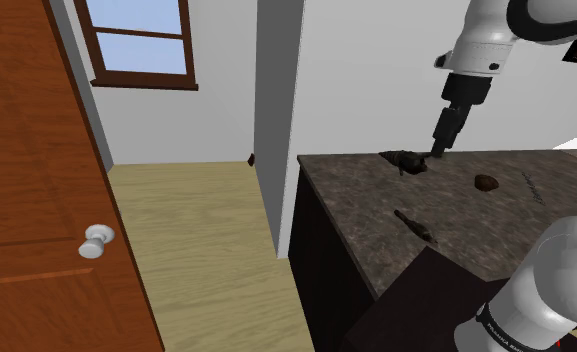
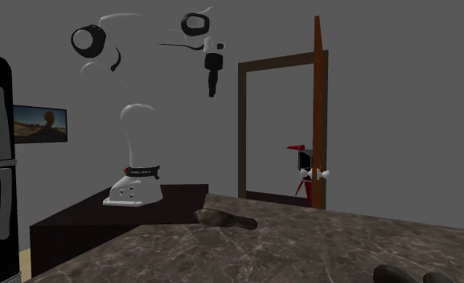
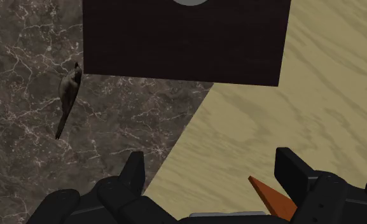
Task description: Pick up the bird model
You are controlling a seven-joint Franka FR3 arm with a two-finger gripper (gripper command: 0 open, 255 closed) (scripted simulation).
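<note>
Dark olive-brown bird model (image 3: 67, 95), dark marble table (image 3: 23, 57) veined white, all-black claw (image 3: 212, 156), pale yellow wood-grained floor (image 3: 315, 108).

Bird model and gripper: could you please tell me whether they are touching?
Apart. The wrist view shows the bird model lying on the dark marbled counter, well clear of the gripper, whose jaws stand open.

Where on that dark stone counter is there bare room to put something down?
Bare marble lies between the bird model and the small brown lump, and along the edge of the counter by the wood floor. It is tighter at the far end, where a dark object lies, and where the bird lies close to the stand.
</note>
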